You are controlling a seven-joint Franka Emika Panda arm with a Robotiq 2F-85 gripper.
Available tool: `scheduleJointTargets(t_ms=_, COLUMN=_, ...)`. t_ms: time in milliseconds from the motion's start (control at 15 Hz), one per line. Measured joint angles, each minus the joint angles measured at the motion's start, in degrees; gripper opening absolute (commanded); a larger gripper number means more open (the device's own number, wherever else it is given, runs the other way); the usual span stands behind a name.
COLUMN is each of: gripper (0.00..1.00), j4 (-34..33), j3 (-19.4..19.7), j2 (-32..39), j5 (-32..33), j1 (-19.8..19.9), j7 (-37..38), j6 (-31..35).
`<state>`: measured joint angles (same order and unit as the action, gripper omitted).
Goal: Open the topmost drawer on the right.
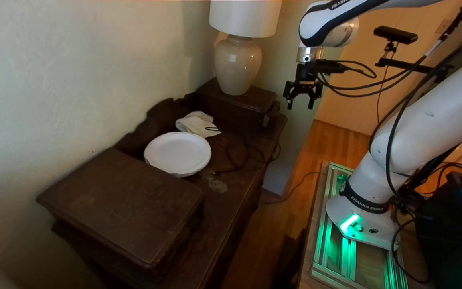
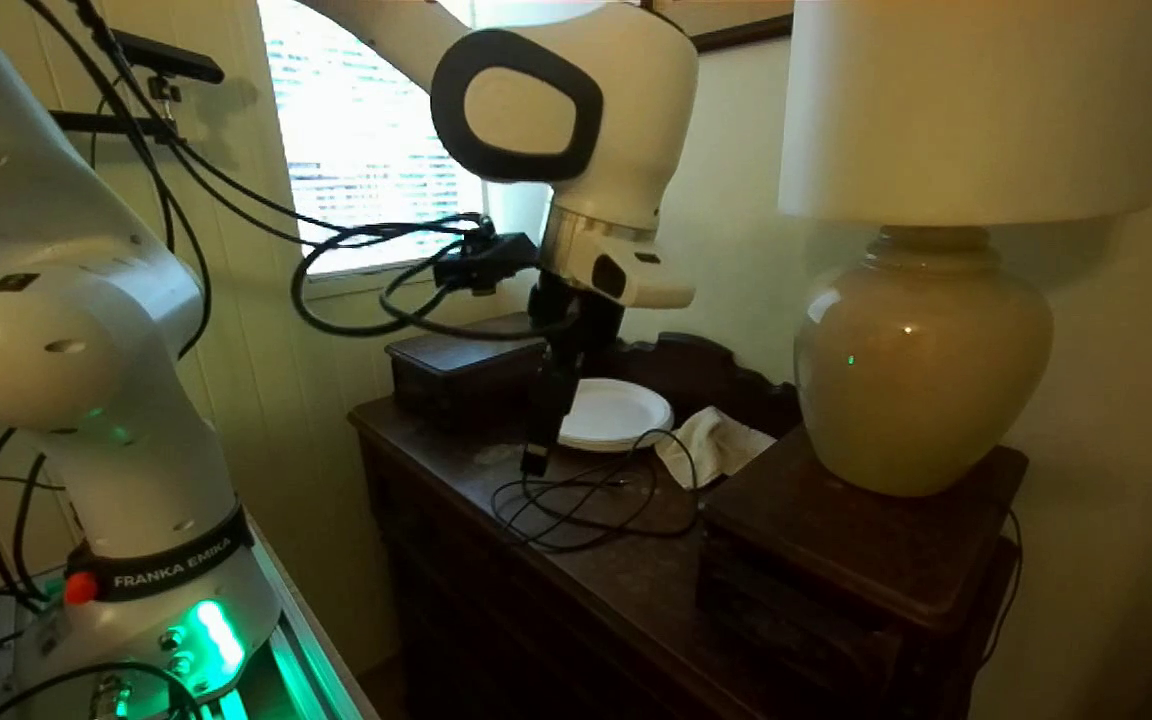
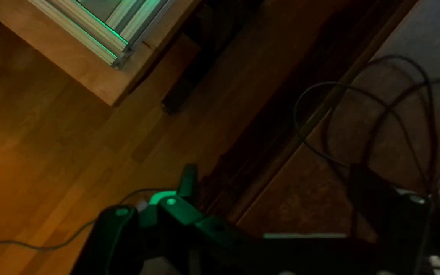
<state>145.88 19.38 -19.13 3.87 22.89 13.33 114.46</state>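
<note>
Topmost drawer [image 2: 794, 611]: in the front of the small dark box [image 2: 856, 548] under the lamp [image 2: 921, 370], at the right end of the counter [image 1: 223, 204]; too dark to tell how far in it sits
Pincer [image 1: 300, 105]: wide, fingers [image 3: 188, 179] well apart and pointing down, in the air; in the wrist view the counter's front edge runs between them
Larger dark box [image 1: 118, 200]: at the counter's left end
White plates [image 1: 178, 152]: stacked on the counter between the boxes, just beside the pale cloth [image 1: 195, 122]
Pale cloth: crumpled
Black cable [image 3: 432, 122]: loosely looped on the counter, partly over its front edge
Lamp: upright, shade partly out of view
</note>
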Motion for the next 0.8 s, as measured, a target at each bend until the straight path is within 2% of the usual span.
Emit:
scheduleJointTargets(t_ms=467, gripper=1.0, j4=2.31, j3=2.84, j2=8.92, j5=0.0, j1=5.47, j7=11.53, j6=19.28)
scheduleJointTargets(t_ms=800, gripper=1.0, j4=2.2, j3=2.72, j2=10.03, j5=0.05, j1=5.46, j7=11.5, j6=20.07)
